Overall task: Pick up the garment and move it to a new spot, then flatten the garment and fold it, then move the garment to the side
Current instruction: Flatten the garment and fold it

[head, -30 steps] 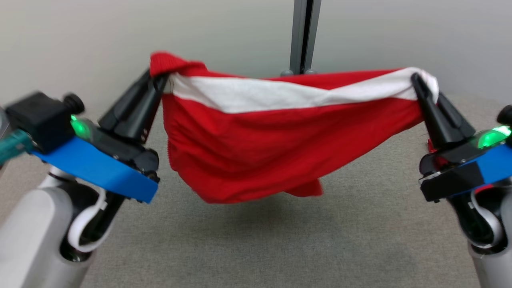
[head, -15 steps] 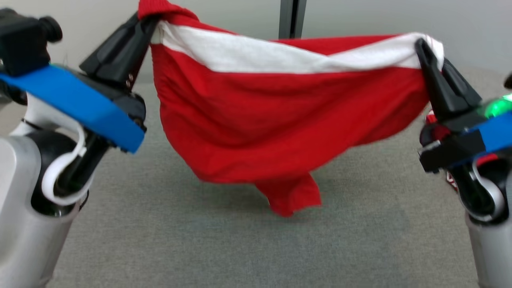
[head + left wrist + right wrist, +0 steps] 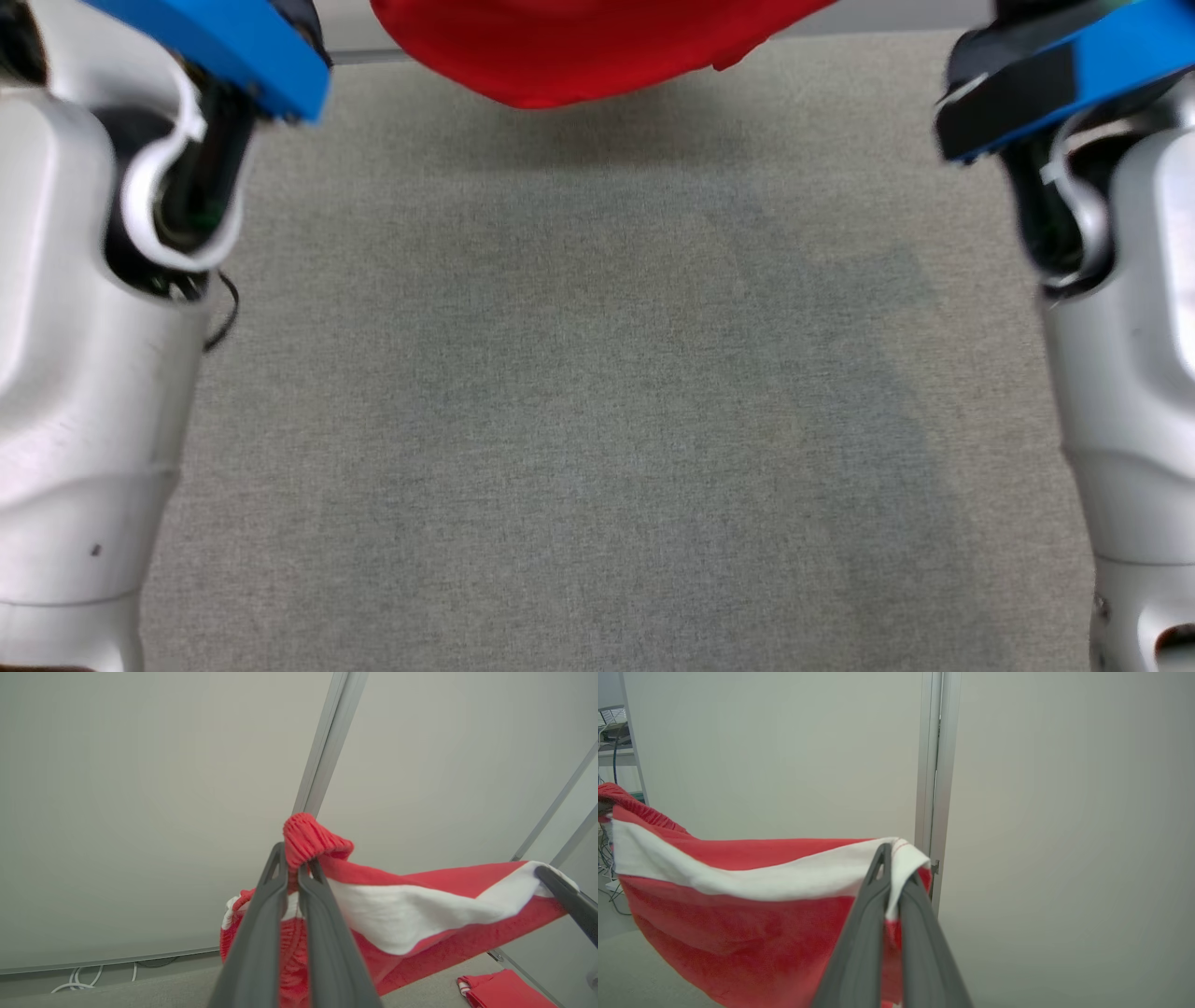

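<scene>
Garment [image 3: 738,905] up in the air, folks, strung between both arms like a hammock! On one end the left gripper [image 3: 292,858] has its two dark fingers pressed together on a bunched, ribbed red edge. On the other, the right gripper [image 3: 894,858] is pinched just as tight on the white-banded corner.

The long axis runs straight across from one claw to the other, side to side in front of the robot. The top edge is fairly taut and the body sags below in a soft belly. Neither arm is nearer, since each owns an end (an even split, as fair as it gets).

In the head view the lowest red curve hangs over the far part of the grey cloth-covered table [image 3: 597,401]. It looks clear of the surface, with a shadow beneath it and open surface nearer the robot.

As for looks: bright red knit, with a broad white stripe along the upper edge and a ribbed hem poking up past the left fingers. It's soft and floppy, and wrinkled where it's gathered. A second small red piece [image 3: 502,989] lies on the table toward the right arm's side.

My read is that this is the carry to a new spot. The next move calls for both arms lowering together with that span stretched, so the cloth lands flat rather than in a heap.
</scene>
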